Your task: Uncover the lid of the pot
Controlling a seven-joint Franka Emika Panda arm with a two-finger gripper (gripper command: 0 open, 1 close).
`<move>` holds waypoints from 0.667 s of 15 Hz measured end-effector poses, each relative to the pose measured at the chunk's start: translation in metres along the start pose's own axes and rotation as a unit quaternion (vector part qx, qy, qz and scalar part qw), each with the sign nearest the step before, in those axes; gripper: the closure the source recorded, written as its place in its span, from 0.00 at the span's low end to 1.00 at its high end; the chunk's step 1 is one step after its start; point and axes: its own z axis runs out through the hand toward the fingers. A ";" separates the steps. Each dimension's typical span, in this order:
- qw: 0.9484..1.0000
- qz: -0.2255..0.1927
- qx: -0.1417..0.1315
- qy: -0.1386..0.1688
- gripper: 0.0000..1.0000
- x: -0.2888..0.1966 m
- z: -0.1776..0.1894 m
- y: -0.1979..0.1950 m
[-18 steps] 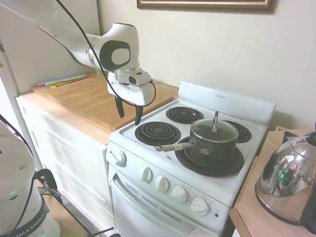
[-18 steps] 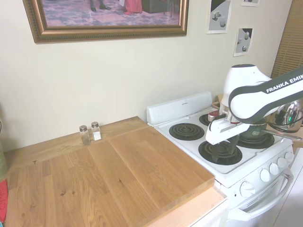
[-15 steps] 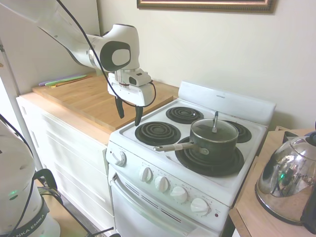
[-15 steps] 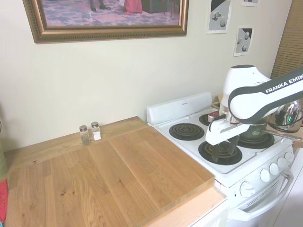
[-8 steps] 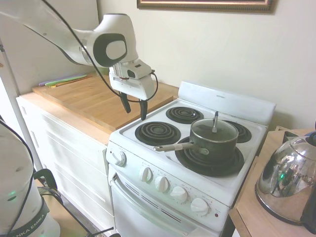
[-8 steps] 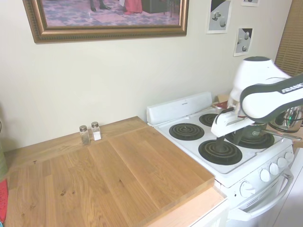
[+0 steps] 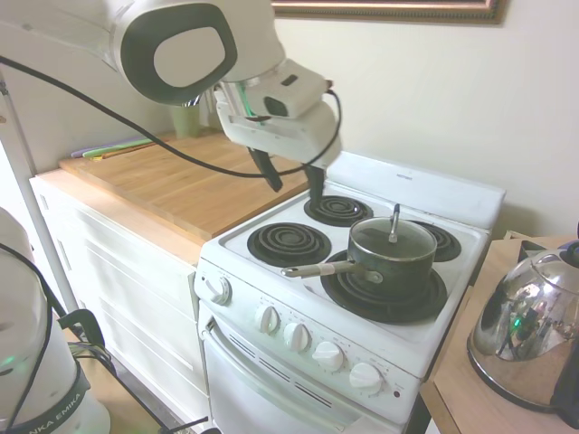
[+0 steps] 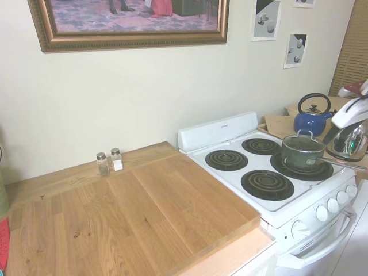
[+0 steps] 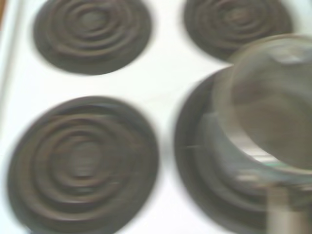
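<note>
Jaws (image 7: 291, 181) apart, empty, above stove's (image 7: 271, 276) front part; lid (image 7: 393, 237) on pot (image 7: 391, 267), front-right burner.

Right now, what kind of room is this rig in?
Very likely a home kitchen: a white electric stove with four coil burners, a dark saucepan with a glass lid on one burner, and a shiny chrome kettle on the wooden side counter.
</note>
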 end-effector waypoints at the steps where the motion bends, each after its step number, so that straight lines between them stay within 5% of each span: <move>1: 1.000 -0.001 0.004 0.009 0.00 0.014 -0.002 0.003; 4: 1.000 -0.024 0.005 0.012 0.00 0.061 0.012 -0.003; 10: 0.996 -0.083 0.022 -0.029 0.00 0.113 0.068 -0.023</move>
